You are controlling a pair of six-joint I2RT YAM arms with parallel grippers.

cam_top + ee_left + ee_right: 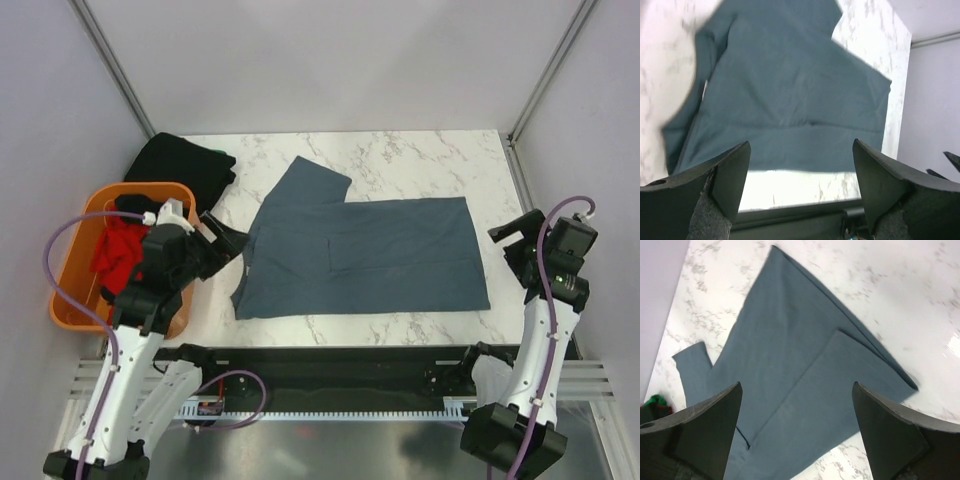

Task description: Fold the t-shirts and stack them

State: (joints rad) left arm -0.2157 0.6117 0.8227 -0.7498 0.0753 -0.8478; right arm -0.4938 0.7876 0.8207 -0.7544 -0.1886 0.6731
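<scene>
A slate blue-grey t-shirt (365, 255) lies flat in the middle of the marble table, its lower part doubled over and one sleeve pointing to the back. My left gripper (228, 238) hovers open just off the shirt's left edge, nothing between its fingers. In the left wrist view the shirt (790, 90) spreads ahead of the open left gripper (801, 150). My right gripper (515, 250) stands open just off the shirt's right edge, empty. The right wrist view has the shirt (790, 365) below the open right gripper (796, 390). A black t-shirt (185, 165) lies at the back left.
An orange plastic basket (75, 300) sits at the left edge, holding a red cloth (118, 250) and some black cloth. Pale walls close the table on three sides. A black rail (330, 365) runs along the near edge.
</scene>
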